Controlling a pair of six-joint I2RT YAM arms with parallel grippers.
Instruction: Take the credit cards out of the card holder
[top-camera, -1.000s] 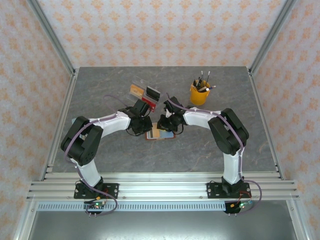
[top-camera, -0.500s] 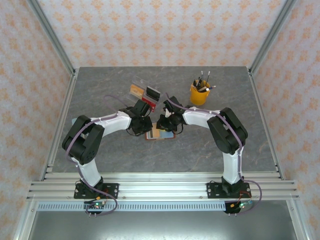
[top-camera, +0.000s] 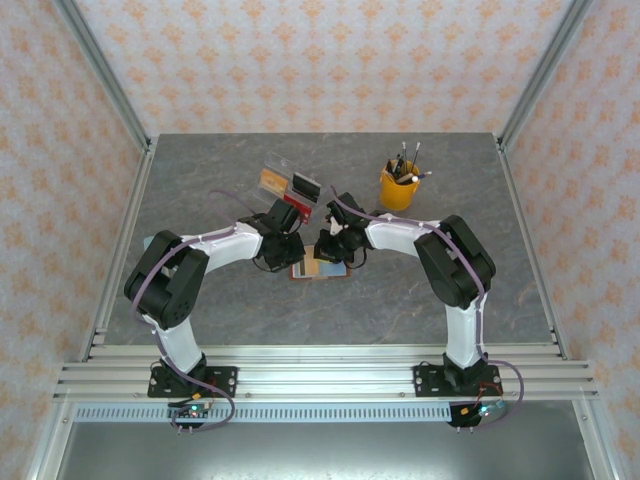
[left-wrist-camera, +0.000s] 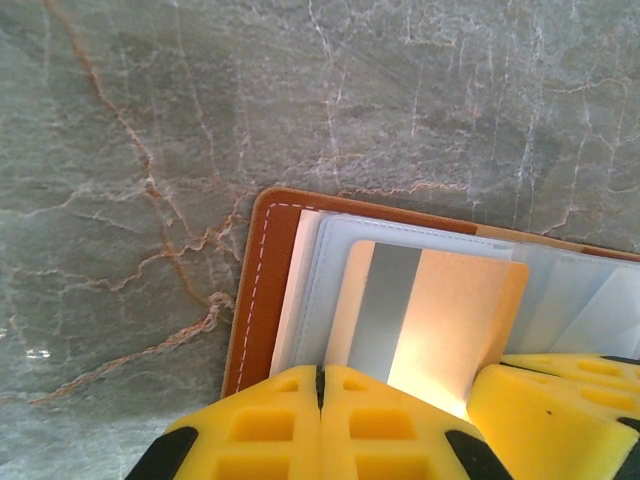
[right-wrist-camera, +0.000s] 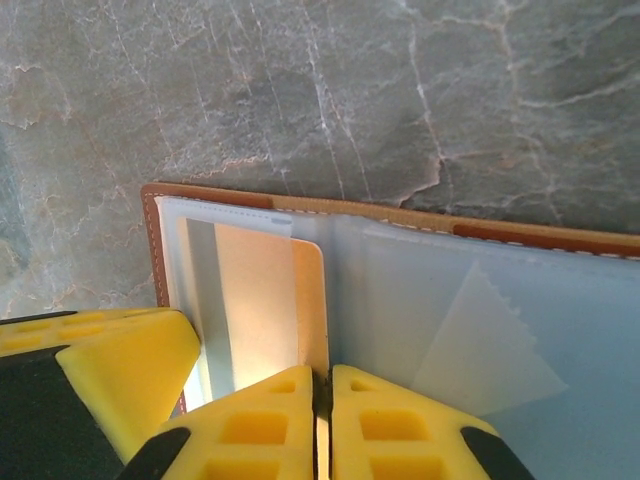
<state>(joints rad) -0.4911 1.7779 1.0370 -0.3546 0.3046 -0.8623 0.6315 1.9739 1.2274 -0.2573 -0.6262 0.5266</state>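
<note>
The card holder (left-wrist-camera: 258, 300) — reddish-brown leather with pale stitching — lies open and flat on the grey veined tabletop (left-wrist-camera: 300, 90), its blue-grey pockets facing up. An orange credit card (left-wrist-camera: 450, 310) with a silver stripe lies flat at one pocket — partly under the translucent sleeve.

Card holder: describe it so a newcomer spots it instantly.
On the grey table, look between the left gripper and right gripper, nearer than the clear stand. It's the reddish-brown card holder lying open, pale blue-grey pockets up, orange card inside.
</note>
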